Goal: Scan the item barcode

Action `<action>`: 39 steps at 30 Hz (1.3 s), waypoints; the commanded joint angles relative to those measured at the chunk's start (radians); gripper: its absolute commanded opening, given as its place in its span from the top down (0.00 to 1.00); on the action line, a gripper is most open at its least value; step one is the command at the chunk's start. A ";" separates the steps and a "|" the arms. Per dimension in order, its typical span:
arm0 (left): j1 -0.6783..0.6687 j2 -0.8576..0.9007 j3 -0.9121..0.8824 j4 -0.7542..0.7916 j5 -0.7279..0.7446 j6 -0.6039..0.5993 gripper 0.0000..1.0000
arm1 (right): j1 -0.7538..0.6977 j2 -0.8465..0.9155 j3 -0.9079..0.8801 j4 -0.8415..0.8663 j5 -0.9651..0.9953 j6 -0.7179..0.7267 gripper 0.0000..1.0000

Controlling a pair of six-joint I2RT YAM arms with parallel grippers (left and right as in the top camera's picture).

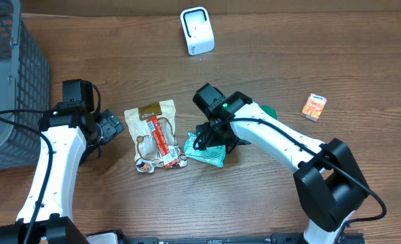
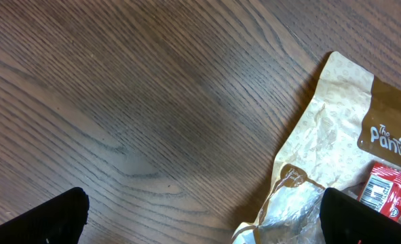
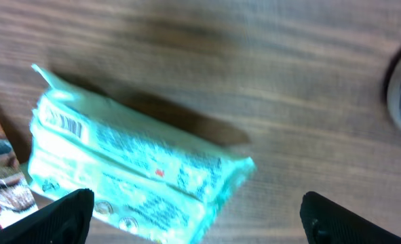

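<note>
A white barcode scanner (image 1: 197, 30) stands upright at the back of the table. A teal packet (image 1: 207, 154) lies flat at the centre, and in the right wrist view the same teal packet (image 3: 132, 169) shows a small barcode near its left end. My right gripper (image 3: 200, 220) hangs open just above it, its fingers spread wide with nothing held. A brown pouch (image 1: 153, 132) with a red bar (image 1: 161, 139) on it lies left of the packet. My left gripper (image 2: 203, 220) is open over bare wood at the brown pouch's (image 2: 336, 135) edge.
A grey mesh basket (image 1: 10, 81) fills the far left. A small orange box (image 1: 314, 106) lies at the right. Something green (image 1: 268, 112) peeks out from behind the right arm. The red bar (image 2: 387, 190) shows a barcode label.
</note>
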 commanded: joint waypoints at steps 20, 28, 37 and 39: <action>0.002 0.000 -0.002 0.000 -0.012 0.013 0.00 | -0.005 -0.032 -0.144 0.137 -0.034 0.372 0.21; 0.002 0.000 -0.002 0.000 -0.012 0.013 0.00 | -0.005 -0.032 -0.160 0.160 -0.034 0.381 0.30; 0.002 0.000 -0.002 0.000 -0.012 0.013 0.00 | -0.007 -0.092 -0.140 0.148 -0.026 0.356 0.18; 0.002 0.000 -0.002 0.000 -0.012 0.012 0.00 | -0.013 -0.099 -0.140 0.150 -0.026 0.355 0.00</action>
